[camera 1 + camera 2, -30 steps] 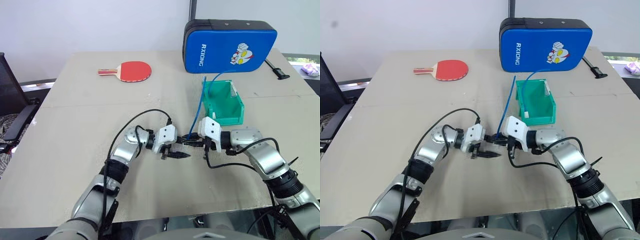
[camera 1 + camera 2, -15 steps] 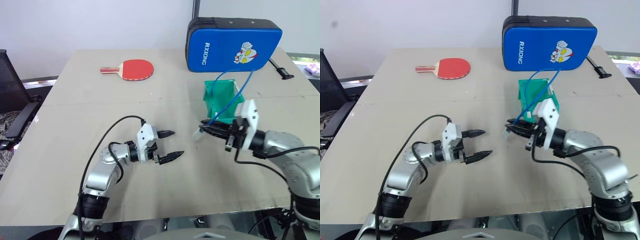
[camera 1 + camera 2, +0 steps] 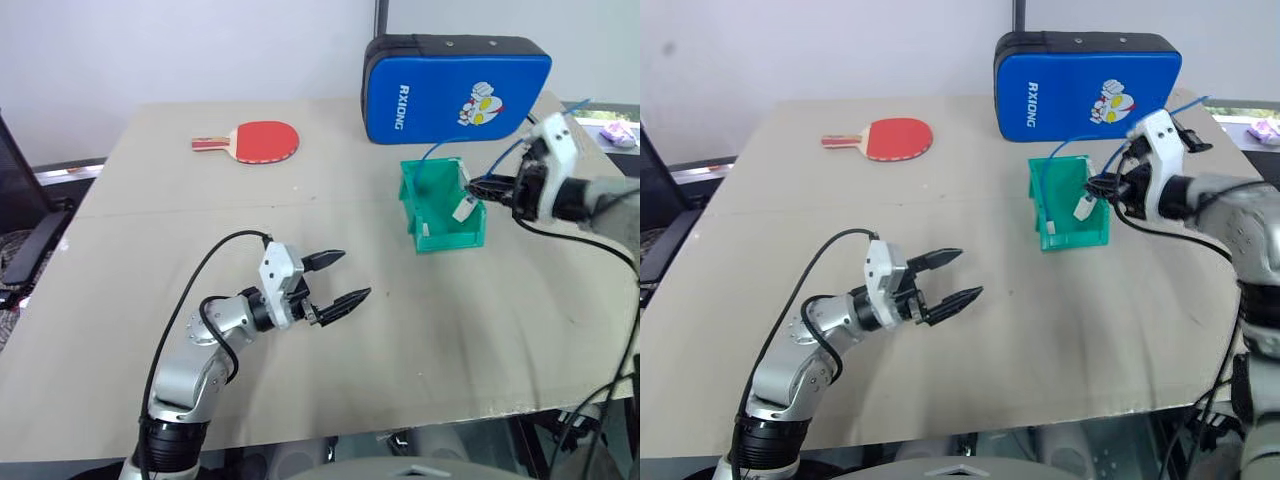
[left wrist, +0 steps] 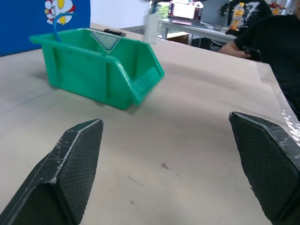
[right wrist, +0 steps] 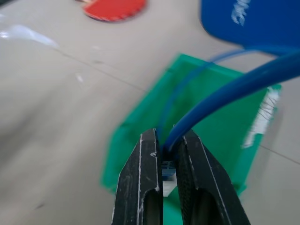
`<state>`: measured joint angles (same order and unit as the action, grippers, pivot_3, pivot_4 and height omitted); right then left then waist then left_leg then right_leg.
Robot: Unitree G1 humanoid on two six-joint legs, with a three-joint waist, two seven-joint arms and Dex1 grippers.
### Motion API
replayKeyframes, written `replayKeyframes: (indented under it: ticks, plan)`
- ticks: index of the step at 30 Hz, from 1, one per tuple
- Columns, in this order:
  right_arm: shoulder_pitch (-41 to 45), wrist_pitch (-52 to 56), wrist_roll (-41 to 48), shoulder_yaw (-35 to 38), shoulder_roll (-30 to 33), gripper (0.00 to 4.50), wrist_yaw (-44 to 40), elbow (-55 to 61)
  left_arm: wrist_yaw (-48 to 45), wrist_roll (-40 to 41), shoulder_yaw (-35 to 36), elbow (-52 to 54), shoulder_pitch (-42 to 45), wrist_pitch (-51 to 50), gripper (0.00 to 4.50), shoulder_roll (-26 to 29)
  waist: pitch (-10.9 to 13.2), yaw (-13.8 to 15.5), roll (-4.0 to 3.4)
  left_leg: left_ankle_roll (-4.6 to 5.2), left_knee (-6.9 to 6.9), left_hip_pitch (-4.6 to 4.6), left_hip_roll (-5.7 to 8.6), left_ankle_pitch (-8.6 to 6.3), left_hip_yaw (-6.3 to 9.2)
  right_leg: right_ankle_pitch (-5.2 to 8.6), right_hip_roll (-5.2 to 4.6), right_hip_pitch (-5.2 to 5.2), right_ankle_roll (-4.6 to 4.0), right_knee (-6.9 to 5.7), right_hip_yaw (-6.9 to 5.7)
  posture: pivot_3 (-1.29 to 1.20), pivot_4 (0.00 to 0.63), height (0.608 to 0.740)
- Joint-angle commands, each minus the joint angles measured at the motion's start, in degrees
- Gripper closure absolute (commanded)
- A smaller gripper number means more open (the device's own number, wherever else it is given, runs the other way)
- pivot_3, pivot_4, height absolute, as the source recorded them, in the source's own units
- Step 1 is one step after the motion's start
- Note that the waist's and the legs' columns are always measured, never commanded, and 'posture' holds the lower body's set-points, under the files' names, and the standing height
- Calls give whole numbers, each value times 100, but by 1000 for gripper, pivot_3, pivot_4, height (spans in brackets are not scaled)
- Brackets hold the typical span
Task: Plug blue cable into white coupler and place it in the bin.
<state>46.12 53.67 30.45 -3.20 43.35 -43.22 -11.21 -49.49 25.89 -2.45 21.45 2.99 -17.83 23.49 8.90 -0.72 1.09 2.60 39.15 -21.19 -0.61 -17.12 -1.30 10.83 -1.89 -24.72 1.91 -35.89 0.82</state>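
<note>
The teal bin (image 3: 428, 214) stands right of the table's middle. My right gripper (image 3: 474, 186) hovers above the bin's right side, shut on the blue cable (image 5: 234, 84). The cable loops up and back over that hand. A second stretch of the cable arcs down into the bin (image 5: 126, 150). Just under the fingertips a small white block, the white coupler (image 3: 463, 209), hangs over the bin's inside. My left gripper (image 3: 355, 274) is open and holds nothing. It hovers low over the bare table, well to the left of the bin (image 4: 103, 70).
A big blue padded case (image 3: 455, 88) stands behind the bin at the table's far edge. A red paddle (image 3: 262, 141) lies at the far left. A person in black (image 4: 274, 37) sits beyond the table at another desk.
My right gripper has swung right and up with the cable, from the table's middle to above the bin. My left gripper has opened wider and drawn back from the cable.
</note>
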Motion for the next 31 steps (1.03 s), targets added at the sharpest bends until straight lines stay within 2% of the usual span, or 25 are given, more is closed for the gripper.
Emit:
replayKeyframes:
  ticks: [1, 3, 5, 8, 12, 16, 20, 26, 31]
  plan:
    - [761, -847, -682, -332, -95, 3186, -579, -1549, 159, -46, -37, 133, -19, 223, 25, -89, 3, 11, -7, 0, 0, -5, 0, 0, -7, -7, 1, -7, 11, 0, 4, 0, 150, 740]
    - [988, -1015, -809, -287, -40, 2395, -770, -1854, 237, -49, -61, 166, -80, 251, 25, -115, 3, 24, -8, -1, 7, -77, 3, 1, -3, -10, -13, -64, 12, 3, 0, 0, 150, 740]
    - [1016, -1014, -802, -94, 78, 1539, -845, -1773, 280, -35, -87, 219, -147, 235, 25, -110, 3, 34, -8, -1, 9, -95, 6, 1, -6, -11, -22, -82, 13, 3, 1, 0, 150, 740]
    - [517, -983, -573, 346, 404, 55, -1016, -883, 302, 28, -118, 288, -238, 140, 25, -78, 3, 90, -9, 7, 7, -115, 5, -5, 3, -10, -34, -94, 14, 10, -8, 0, 150, 740]
    - [-849, -849, 372, 1722, 505, 17, -1035, 1277, 384, 52, -63, 299, -277, 72, 25, -37, 3, 167, -10, 9, 6, -131, 4, -7, 30, -10, -36, -97, 15, 20, -19, 0, 150, 740]
    - [-2008, -845, 804, 2480, 319, 17, -681, 2731, 405, 167, 97, 299, -312, -88, 25, 108, 1, 156, -9, 10, 12, -124, 4, -7, 33, -10, -36, -91, 15, 6, -20, 0, 150, 740]
    - [-4512, -1544, 277, 2958, 112, 17, -687, 4222, 101, 323, 499, 350, -603, -206, 25, 666, -5, 154, 2, 10, 13, -81, 1, -7, 17, -7, -16, -60, 16, 2, -19, 0, 150, 740]
    - [-6833, -2377, -189, 3447, -329, 17, -783, 4621, -175, 651, 933, 324, -769, -485, 25, 1256, 3, 127, -28, 9, 22, -50, 0, -5, -13, 23, -13, -41, 24, 0, 10, 0, 150, 740]
    - [-7421, -3005, -518, 3489, -634, 17, -623, 4392, -414, 801, 1075, 412, -997, -717, 25, 1654, 2, 60, -16, 8, 24, 1, -6, -6, -18, 25, -12, -2, 25, 0, 14, 0, 150, 740]
